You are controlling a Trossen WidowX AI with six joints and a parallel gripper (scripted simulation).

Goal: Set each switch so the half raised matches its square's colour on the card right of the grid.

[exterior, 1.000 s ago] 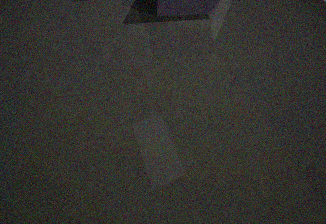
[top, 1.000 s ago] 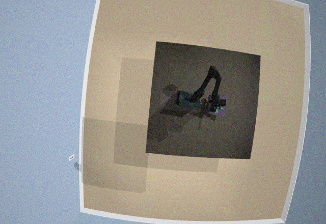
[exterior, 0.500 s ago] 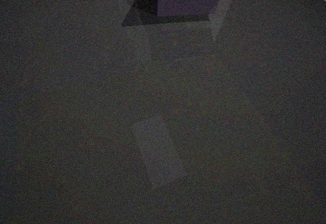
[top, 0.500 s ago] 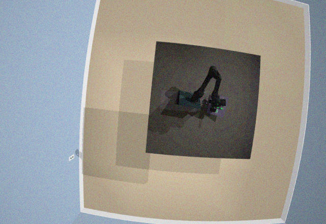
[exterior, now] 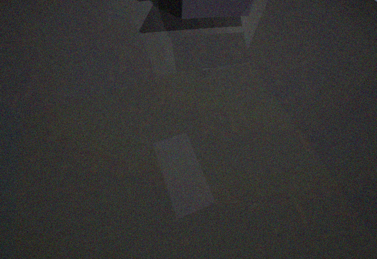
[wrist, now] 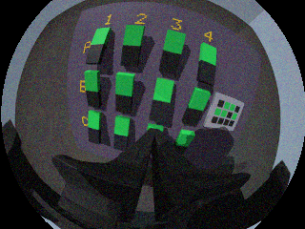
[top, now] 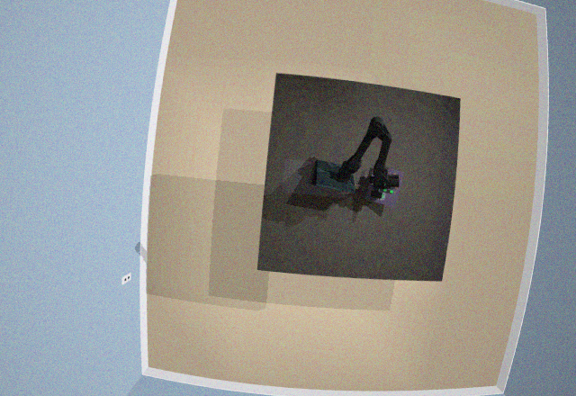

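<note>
The purple panel (top: 392,199) (exterior: 212,3) (wrist: 233,59) carries rocker switches in rows A to C and columns 1 to 4, each with a green far half and a dark near half. Switch A1 (wrist: 98,45) shows a lighter grey near half than switch A2 (wrist: 132,45); most tilts are hard to read. The card (wrist: 209,121) shows dark, green, green, dark in its far row; green, green, dark, green in the middle; all dark in the near row. My gripper (wrist: 153,133) is shut and empty, its tips over switch C3 (wrist: 154,128), largely hiding it. Contact cannot be told.
Switch C4 (wrist: 185,137) stands just right of the fingers, switch C2 (wrist: 122,131) to their left. A dark shadow lies below the card. The arm (top: 379,131) arches over the dark table top (top: 418,243) from its base (top: 325,175).
</note>
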